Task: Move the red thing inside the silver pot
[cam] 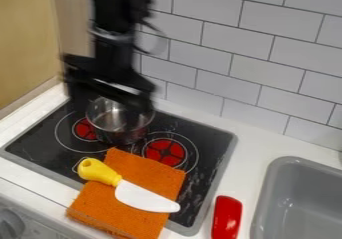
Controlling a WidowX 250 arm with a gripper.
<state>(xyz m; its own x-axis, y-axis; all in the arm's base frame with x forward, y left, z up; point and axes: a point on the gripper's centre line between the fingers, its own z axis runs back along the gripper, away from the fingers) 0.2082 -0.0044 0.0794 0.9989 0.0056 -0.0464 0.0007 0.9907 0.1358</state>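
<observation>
The black gripper [130, 97] hangs over the rear left of the stovetop, above the silver pot [141, 127] and overlapping its back rim in this view. Whether it is open or closed, I cannot tell. The pot stands upright on the black stovetop [207, 143], between and partly over the rings of 2 red-centred burners. In front of it lies an orange cloth [137, 223], with 1 yellow-handled toy knife [127, 188] resting across it, its white blade pointing towards the right. Farther out, the glossy red oblong object [227, 218] sits on the white counter [257, 158], between the stovetop and the grey sink [264, 198], well apart from the pot.

The transfer seems to be at its approach stage: the red object is outside the pot and has yet to be grasped. The next move calls for crossing to the right and towards the camera, above the knife, then lowering over the object and lining up across its narrow width. Its smooth, rounded surface could slip if caught near an end.
</observation>
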